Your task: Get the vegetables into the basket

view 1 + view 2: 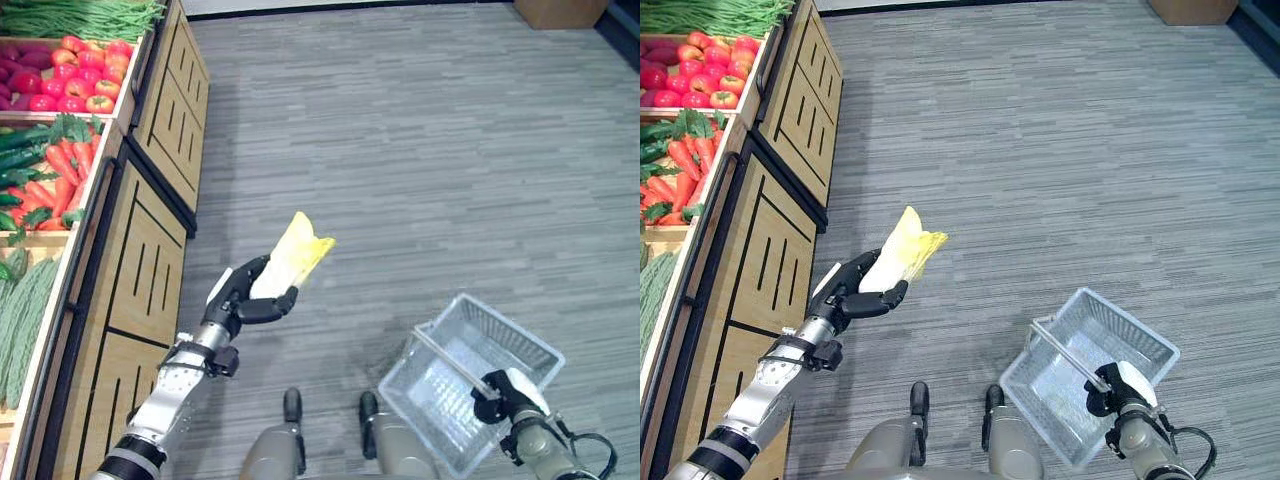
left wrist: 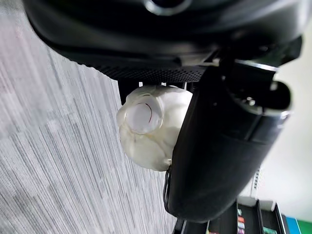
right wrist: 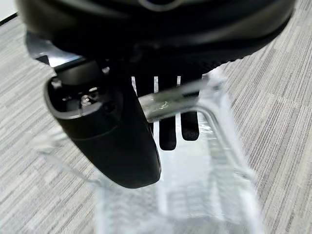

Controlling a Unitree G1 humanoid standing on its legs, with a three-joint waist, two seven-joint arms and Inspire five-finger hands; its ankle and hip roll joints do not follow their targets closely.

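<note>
Cabbage (image 1: 295,256), a small pale yellow head with a white stalk end, is sitting in the left hand (image 1: 243,296), whose fingers (image 1: 270,307) and thumb are curling round its lower, stalk half while the leafy tip is pointing up and away over the floor (image 1: 430,140). It is hanging in the air just beside the wooden shelf (image 1: 150,240) and well apart from the basket (image 1: 470,385). The right hand (image 1: 508,392) is closing round the basket's handle (image 3: 180,97), holding the clear, empty basket low over the floor. The head is probably light and fairly firm at the stalk, with loose, easily bruised leaves at the tip, so the stalk end is the safer place to be gripping. Carrots (image 1: 62,175) and tomatoes (image 1: 85,80) are lying in the shelf trays.
</note>
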